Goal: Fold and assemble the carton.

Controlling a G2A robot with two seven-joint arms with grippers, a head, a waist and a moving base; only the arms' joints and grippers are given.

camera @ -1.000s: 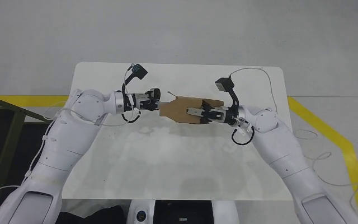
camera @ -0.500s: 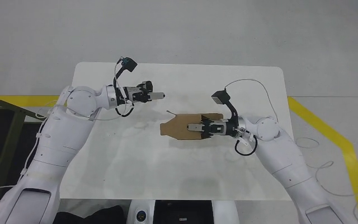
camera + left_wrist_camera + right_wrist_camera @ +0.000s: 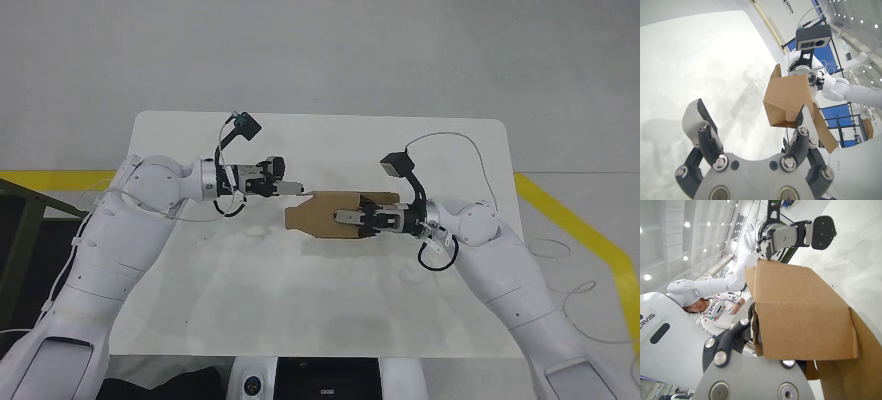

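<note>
From above I count one brown cardboard carton, partly folded, over the middle of the one white rectangular table. My two arms meet at it. My right jaws lie on the carton from its end on my right and pinch one of its panels. My left jaws sit at the far corner on my left, just beside a loose flap.

At my left wrist, the left jaws stand spread wide. Their two ribbed fingers have nothing between them. One fingertip lines up with the edge of the carton's hanging flap, but I cannot tell whether it touches. The carton hangs clear of the table, with my right arm behind it.

At my right wrist, the carton covers the right jaws. One wall runs down into them, so the gap itself is hidden. Farther off, one finger of the left jaws meets the carton's far edge.
</note>
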